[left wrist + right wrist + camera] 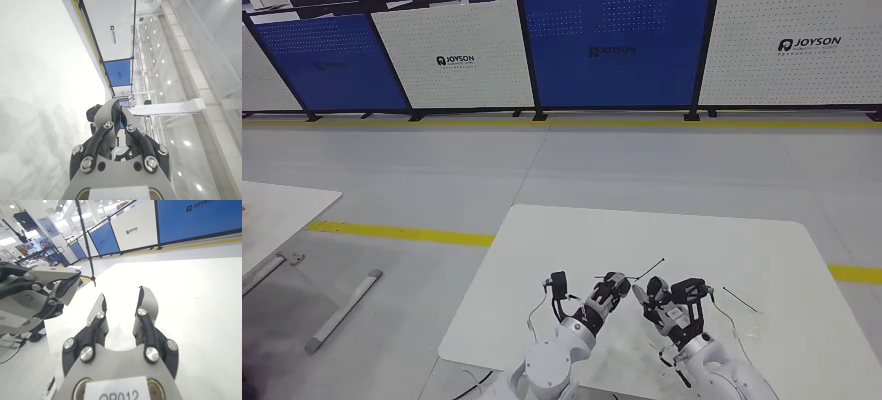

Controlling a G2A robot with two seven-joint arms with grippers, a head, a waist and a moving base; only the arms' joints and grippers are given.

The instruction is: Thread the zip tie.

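The right claw (122,298) is held over the white worktop (179,291), its fingers apart and nothing between them. Just beyond it, the zip tie (86,243) is clamped in the left claw (75,279) and kept clear of the worktop. A short stretch is seen running from that claw to a dark head (92,278), through which the long strap appears to be passed, with a short end poking out. Threading is therefore judged made or nearly so, and drawing the strap further through may be left. Farther off, a second tie (739,298) is seen lying on the worktop.
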